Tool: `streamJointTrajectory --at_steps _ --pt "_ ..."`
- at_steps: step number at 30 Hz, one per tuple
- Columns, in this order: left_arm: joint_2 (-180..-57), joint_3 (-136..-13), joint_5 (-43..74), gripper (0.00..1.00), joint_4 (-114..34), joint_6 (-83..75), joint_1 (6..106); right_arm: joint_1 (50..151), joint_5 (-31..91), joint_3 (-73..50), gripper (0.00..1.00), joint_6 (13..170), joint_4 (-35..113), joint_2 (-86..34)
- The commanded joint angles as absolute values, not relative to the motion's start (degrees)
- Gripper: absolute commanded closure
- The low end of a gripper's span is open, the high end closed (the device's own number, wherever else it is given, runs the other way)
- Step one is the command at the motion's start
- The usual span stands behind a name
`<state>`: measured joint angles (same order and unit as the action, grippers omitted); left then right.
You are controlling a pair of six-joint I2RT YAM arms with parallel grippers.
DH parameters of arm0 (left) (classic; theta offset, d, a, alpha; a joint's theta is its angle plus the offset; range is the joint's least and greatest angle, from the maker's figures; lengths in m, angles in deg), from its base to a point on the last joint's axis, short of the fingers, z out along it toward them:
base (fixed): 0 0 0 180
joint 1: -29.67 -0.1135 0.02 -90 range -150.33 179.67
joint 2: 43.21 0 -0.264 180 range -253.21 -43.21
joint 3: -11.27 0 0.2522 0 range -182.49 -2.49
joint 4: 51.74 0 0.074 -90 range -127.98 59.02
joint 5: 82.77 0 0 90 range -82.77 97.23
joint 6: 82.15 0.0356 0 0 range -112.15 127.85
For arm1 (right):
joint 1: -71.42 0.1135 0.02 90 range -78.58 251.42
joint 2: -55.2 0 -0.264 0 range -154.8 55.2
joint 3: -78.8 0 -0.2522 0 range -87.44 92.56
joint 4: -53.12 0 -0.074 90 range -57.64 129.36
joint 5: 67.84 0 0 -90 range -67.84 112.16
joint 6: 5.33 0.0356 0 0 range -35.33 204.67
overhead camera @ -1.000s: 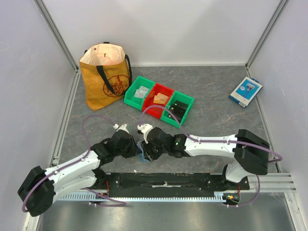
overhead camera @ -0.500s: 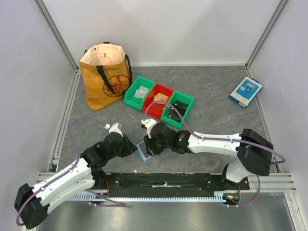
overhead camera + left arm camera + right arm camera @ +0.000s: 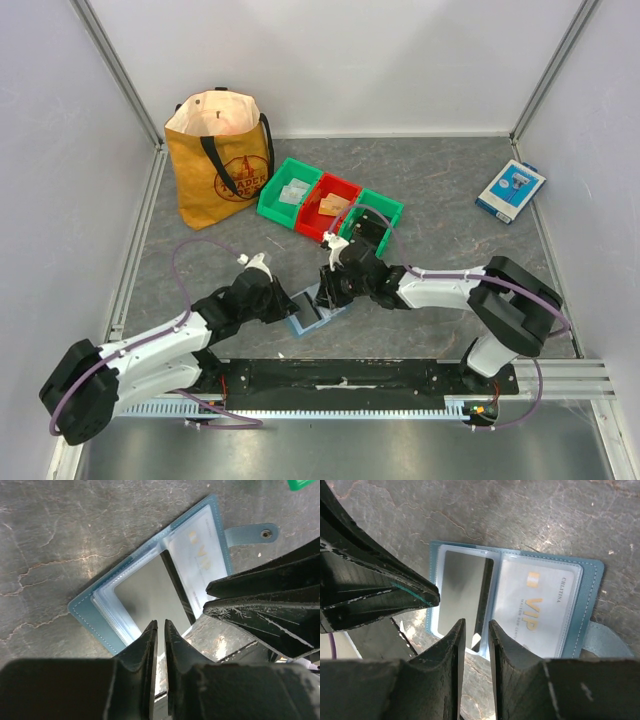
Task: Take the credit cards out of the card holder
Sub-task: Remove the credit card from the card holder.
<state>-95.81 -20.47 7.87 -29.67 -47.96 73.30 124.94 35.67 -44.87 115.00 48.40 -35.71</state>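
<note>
The card holder [image 3: 306, 312], a dusty-blue bifold, lies spread open and flat on the grey table between my two grippers. Its clear sleeves show the credit cards: a dark card [image 3: 465, 587] on one leaf and a pale card with gold "VIP" lettering [image 3: 540, 600] on the other. The snap tab [image 3: 250, 532] sticks out at one side. My left gripper [image 3: 160, 625] hovers at the holder's near-left edge [image 3: 85, 612], jaws a narrow slit apart, nothing seen between them. My right gripper [image 3: 476, 625] is open over the dark card's lower corner. In the top view, left gripper [image 3: 288, 300] and right gripper [image 3: 328, 288] flank the holder.
Three small bins stand behind: green [image 3: 287, 192], red [image 3: 328, 207] and green [image 3: 368, 222], with cards and small items in them. A mustard tote bag [image 3: 220, 160] stands at back left. A blue-and-white box [image 3: 510, 190] lies at the right. A black rail [image 3: 330, 375] runs along the near edge.
The card holder went from bunched between both grippers to lying open and flat. My right gripper shifted right and back, my left arm swung, and both pairs of jaws narrowed.
</note>
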Motion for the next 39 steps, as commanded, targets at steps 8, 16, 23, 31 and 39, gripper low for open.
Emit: streamJointTrajectory --at_steps 8,16,23,31,39 --pt "-101.13 -15.50 7.49 0.92 -35.26 -48.13 73.52 123.10 41.22 -50.70 0.70 120.44 63.52 -41.48" --pt "-99.82 -14.71 5.30 0.98 -31.83 -50.07 73.44 122.49 43.07 -54.48 0.75 123.69 70.11 -41.83" --pt "-98.76 -14.44 4.85 0.98 -29.99 -50.51 73.35 121.34 46.41 -56.33 0.76 125.01 74.33 -41.48" --pt "-99.11 -14.71 5.12 0.98 -29.90 -50.16 73.35 121.08 47.91 -56.50 0.85 126.16 76.89 -43.32" --pt "-98.94 -14.71 5.12 0.98 -29.63 -50.16 73.35 120.03 47.56 -57.73 1.00 126.51 77.50 -43.68"
